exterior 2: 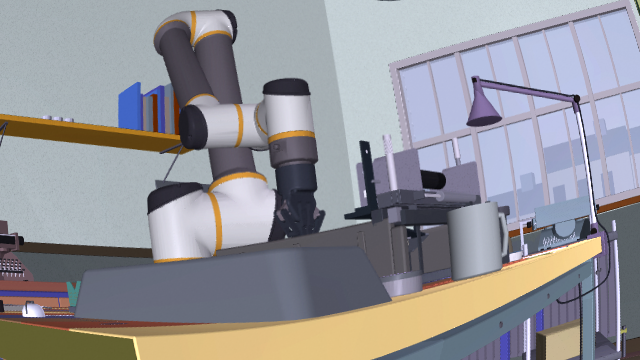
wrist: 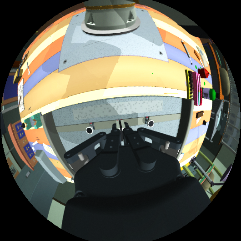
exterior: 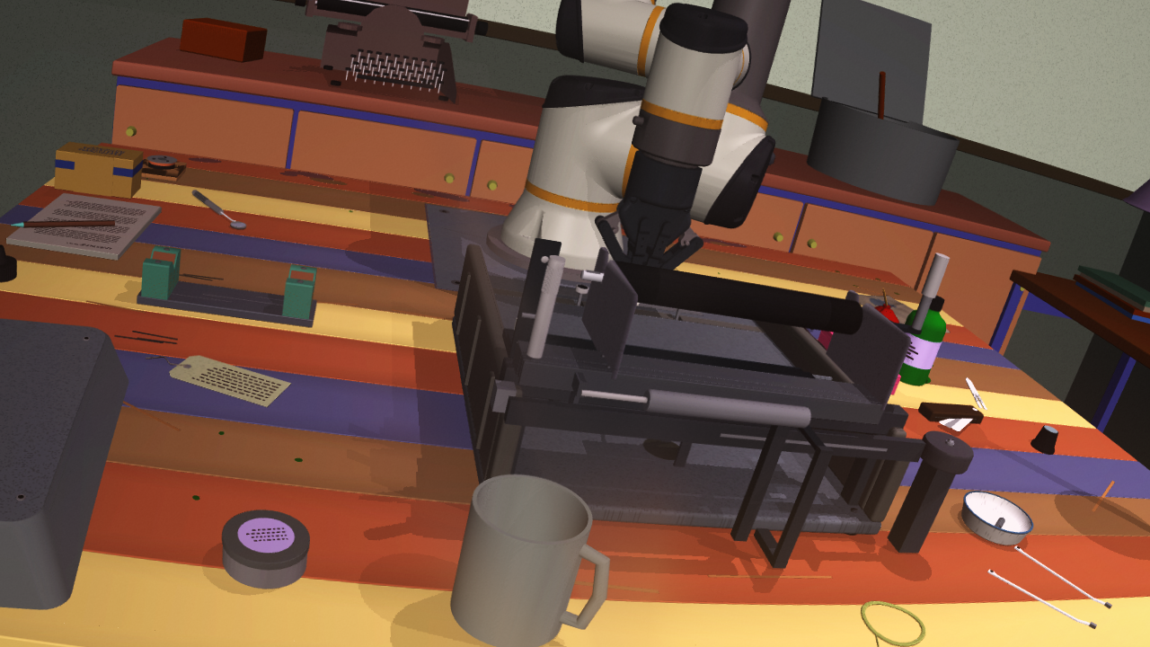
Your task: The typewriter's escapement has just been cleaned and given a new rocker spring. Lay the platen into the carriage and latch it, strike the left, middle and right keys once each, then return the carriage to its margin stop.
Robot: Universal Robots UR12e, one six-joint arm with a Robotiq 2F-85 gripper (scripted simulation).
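My gripper [exterior: 648, 256] is closed and holds nothing. It points down behind the typewriter frame [exterior: 675, 402], on the side toward the arm's base, near the left end of the platen. The black platen [exterior: 748, 304] lies across the carriage between its two grey end plates. In the wrist camera my fingertips [wrist: 120, 129] sit over a pale bar with two small white-ringed knobs [wrist: 89, 130] [wrist: 150, 123]. A grey lever [exterior: 547, 310] stands upright at the frame's left end. A grey roller bar [exterior: 728, 405] runs along the front of the frame.
A dark grey cover [exterior: 48, 451] lies at the bench's near left corner. A grey mug [exterior: 523, 563] stands before the frame, with a round tin [exterior: 265, 546] to its left. A green bottle [exterior: 923, 342] and a dark post [exterior: 933, 491] stand at the right.
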